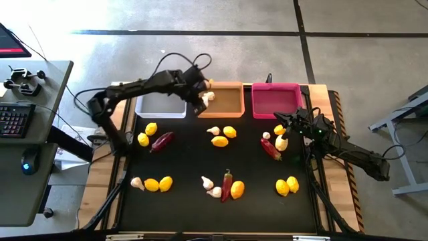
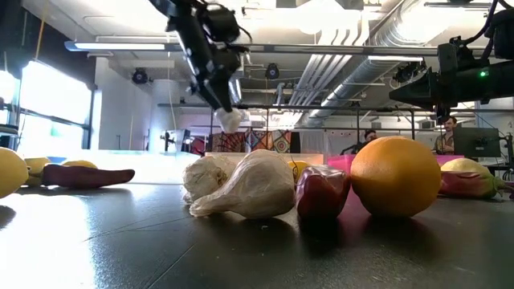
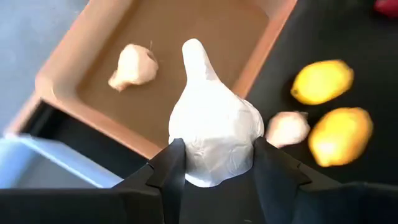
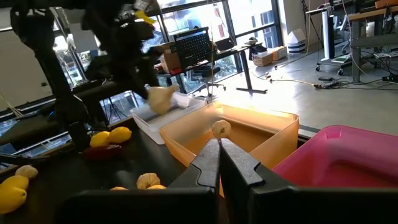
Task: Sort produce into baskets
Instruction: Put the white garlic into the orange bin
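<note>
Garlic bulb [image 3: 214,134], clamped in the left gripper [image 3: 214,165], should release farther over the orange basket [image 3: 68,90], toward twelve o'clock; right gripper [image 4: 219,163] waits clenched, empty.

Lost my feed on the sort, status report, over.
Left gripper shut on garlic bulb, above orange basket edge. One garlic already inside. Right gripper shut, empty, by pink basket. Nothing blocking.

Orange basket [image 1: 227,99] open above, one garlic bulb [image 3: 133,66] inside
</note>
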